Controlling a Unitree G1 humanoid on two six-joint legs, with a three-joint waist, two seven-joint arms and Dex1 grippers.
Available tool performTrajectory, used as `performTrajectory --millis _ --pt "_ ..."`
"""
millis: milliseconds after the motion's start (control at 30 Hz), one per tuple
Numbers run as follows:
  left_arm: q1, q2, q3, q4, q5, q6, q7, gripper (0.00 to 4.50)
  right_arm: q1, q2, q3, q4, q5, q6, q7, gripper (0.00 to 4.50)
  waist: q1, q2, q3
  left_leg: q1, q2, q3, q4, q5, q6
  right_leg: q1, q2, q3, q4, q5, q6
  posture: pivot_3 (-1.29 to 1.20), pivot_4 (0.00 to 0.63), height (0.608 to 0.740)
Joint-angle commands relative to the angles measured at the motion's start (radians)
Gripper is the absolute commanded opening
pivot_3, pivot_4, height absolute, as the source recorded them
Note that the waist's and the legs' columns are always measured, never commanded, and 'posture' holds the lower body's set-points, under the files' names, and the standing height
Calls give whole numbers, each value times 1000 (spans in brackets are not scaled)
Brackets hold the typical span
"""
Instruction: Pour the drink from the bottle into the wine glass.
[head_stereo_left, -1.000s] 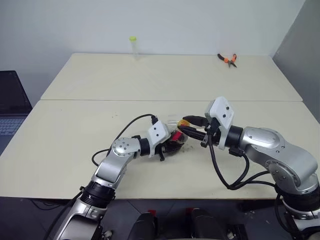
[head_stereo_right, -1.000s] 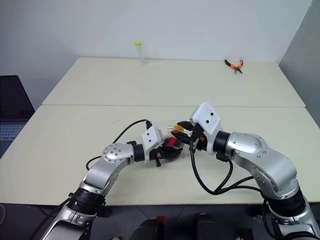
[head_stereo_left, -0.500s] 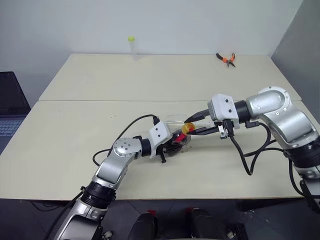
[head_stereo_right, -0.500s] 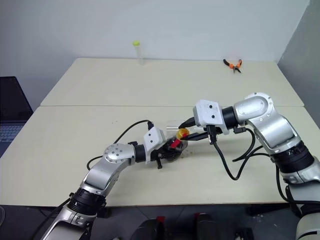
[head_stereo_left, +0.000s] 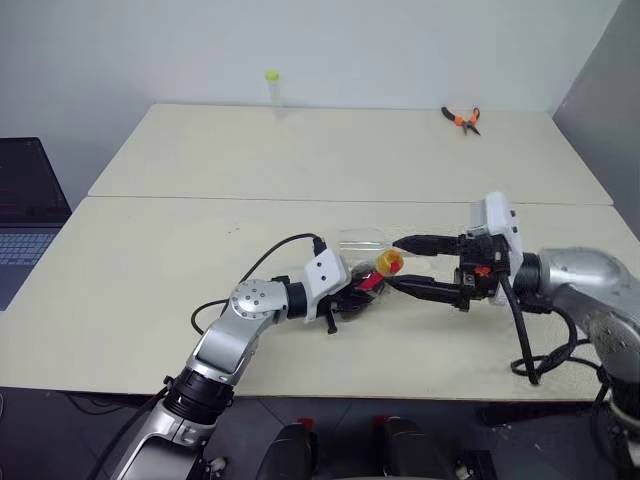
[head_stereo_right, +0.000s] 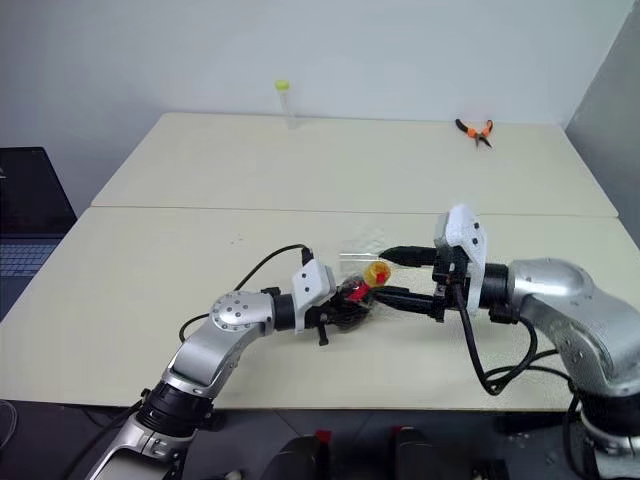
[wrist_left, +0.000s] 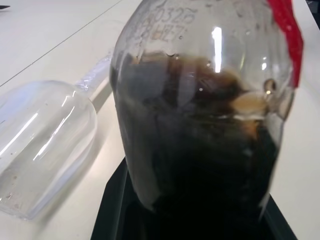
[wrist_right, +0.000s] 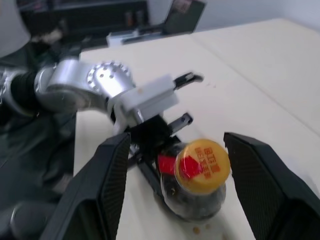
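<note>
The bottle (head_stereo_left: 366, 285) leans over near the table's middle, its orange-yellow cap (head_stereo_left: 388, 263) pointing toward my right arm. Dark brown drink (wrist_left: 200, 165) fills its lower body. My left gripper (head_stereo_left: 345, 300) is shut on the bottle's body. My right gripper (head_stereo_left: 400, 265) is open, and its black fingers (wrist_right: 102, 185) stand apart on either side of the cap (wrist_right: 202, 162) without touching it. The wine glass (head_stereo_left: 360, 240) lies on its side on the table just behind the bottle, its bowl (wrist_left: 40, 150) empty.
A thin clear tube with a yellow-green top (head_stereo_left: 271, 88) stands at the far edge. Orange pliers (head_stereo_left: 462, 118) lie at the far right. A laptop (head_stereo_left: 25, 200) sits off the table's left. A seam (head_stereo_left: 200, 198) crosses the tabletop. Small brown drops (wrist_right: 197, 230) mark the table by the bottle.
My right gripper has opened off the cap and its arm has swung to the right. The left gripper and bottle have stayed in place. The camera has shifted slightly.
</note>
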Motion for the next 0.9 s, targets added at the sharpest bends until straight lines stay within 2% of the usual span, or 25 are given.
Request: performTrajectory --millis 33,100,233,567,667,800,900 --pt "-23 -5 26 -10 -10 -33 4 1006 63 98 -27 -129 15 40 -234 3218 1 0 0 0 0 0 0 0 0 0 0 0 0 0 0 0 150 740" --pt "-30 -6 22 -2 -10 -36 -1 1006 92 160 4 -164 -9 46 -326 3218 0 0 0 0 0 1 0 0 0 0 1 1 0 0 0 0 150 740" --pt "-46 -7 18 20 -7 -50 -9 1006 124 184 62 -182 -104 20 -406 3218 0 0 0 0 0 1 0 0 0 0 4 0 0 0 0 0 150 740" --pt "-55 -7 15 41 -5 -67 -10 1006 144 203 70 -179 -128 0 -435 3218 -7 0 0 0 0 1 0 0 0 0 5 1 0 0 0 0 150 740" --pt "-54 -7 16 42 -4 -68 -7 1006 150 197 72 -177 -124 -1 -428 2615 -10 0 0 0 0 1 0 0 0 0 5 1 0 0 0 0 150 740" --pt "-51 -6 17 41 -3 -69 -4 1005 149 185 75 -173 -118 -3 -410 1275 -14 0 0 0 0 1 0 0 0 0 5 1 0 0 0 0 150 740" --pt "-49 -4 19 39 -3 -68 -2 983 138 180 63 -157 -111 -10 -392 1230 -16 0 0 0 1 1 0 0 0 0 6 0 0 0 0 0 150 740"
